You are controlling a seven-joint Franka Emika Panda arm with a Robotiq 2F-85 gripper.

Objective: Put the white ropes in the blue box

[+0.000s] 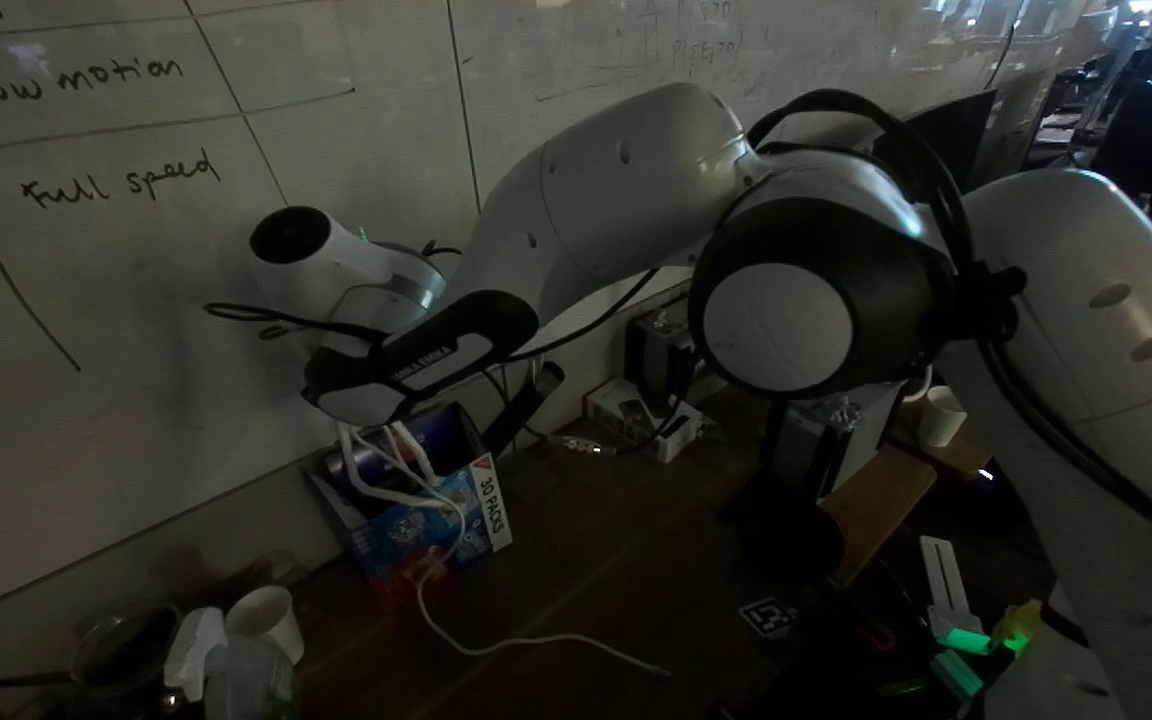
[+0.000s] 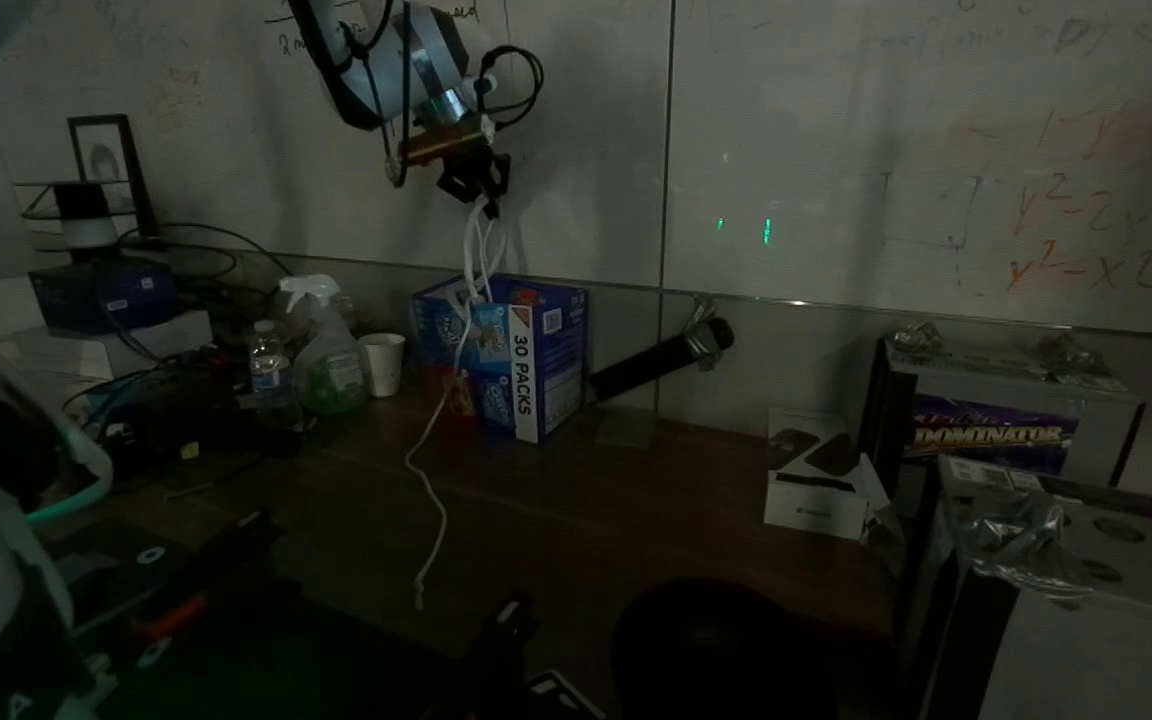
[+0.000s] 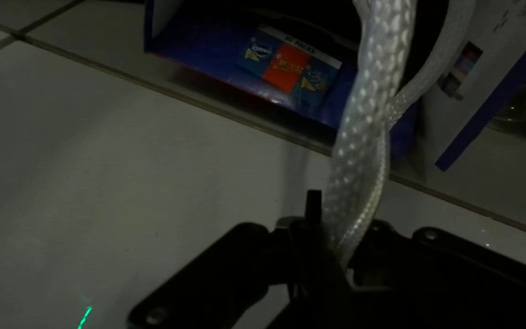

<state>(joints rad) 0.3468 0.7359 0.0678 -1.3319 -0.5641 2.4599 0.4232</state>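
Observation:
The white ropes (image 2: 471, 262) hang in loops from my gripper (image 2: 486, 203), which is shut on their upper end. In the wrist view the gripper (image 3: 324, 228) pinches the braided white ropes (image 3: 372, 91). The blue box (image 2: 561, 345) stands open-topped on the table against the whiteboard; the gripper is above it. In an exterior view the loops (image 1: 391, 494) cross the opening and front of the blue box (image 1: 406, 530). A long tail runs down its front onto the table. The wrist view shows the box's dark opening and inner blue flap (image 3: 213, 55) beyond the ropes. How deep the loops reach is unclear.
The whiteboard (image 2: 836, 150) rises right behind the box. A black tube (image 2: 661, 360) leans beside the box. A white cup (image 2: 383, 363), a spray bottle (image 2: 329, 360) and a water bottle (image 2: 271, 370) stand on its other side. A white carton (image 2: 816, 475) lies farther along the table.

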